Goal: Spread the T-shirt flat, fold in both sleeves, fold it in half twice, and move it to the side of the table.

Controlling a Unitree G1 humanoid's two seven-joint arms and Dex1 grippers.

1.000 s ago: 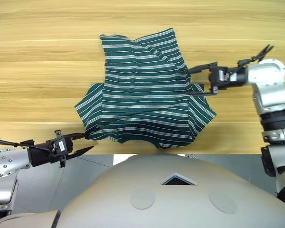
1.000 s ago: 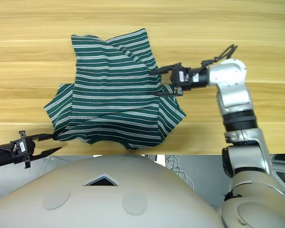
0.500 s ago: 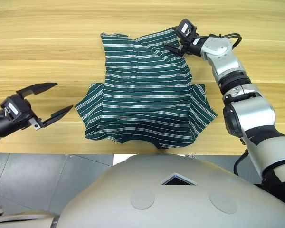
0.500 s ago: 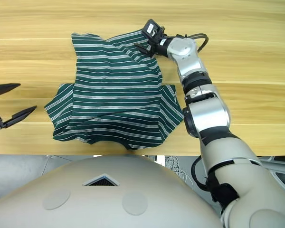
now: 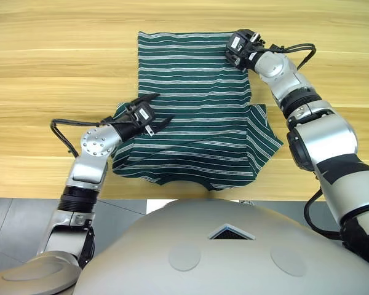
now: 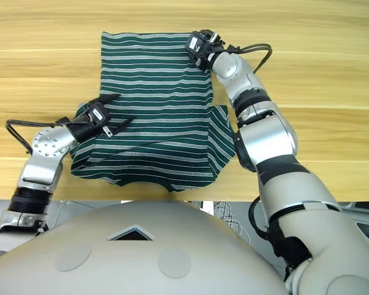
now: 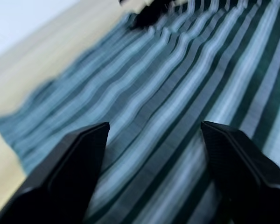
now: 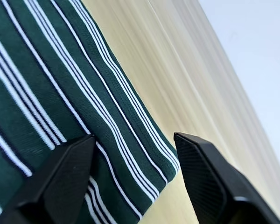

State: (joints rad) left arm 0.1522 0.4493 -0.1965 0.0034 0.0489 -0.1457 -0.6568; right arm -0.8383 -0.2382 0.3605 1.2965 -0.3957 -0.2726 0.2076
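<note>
From the head camera, the green striped T-shirt (image 5: 197,117) lies on the wooden table (image 5: 49,61), towards its near edge. Its far hem is straight and its near part is rumpled. My left claw (image 5: 165,107) sits over the shirt's left side, open. My right claw (image 5: 235,56) is at the shirt's far right corner.

At my left wrist, both fingers stand wide apart just above the striped cloth, holding nothing.

At my right wrist, my fingers are spread with the shirt's hemmed corner between them, bare table just beyond it.
</note>
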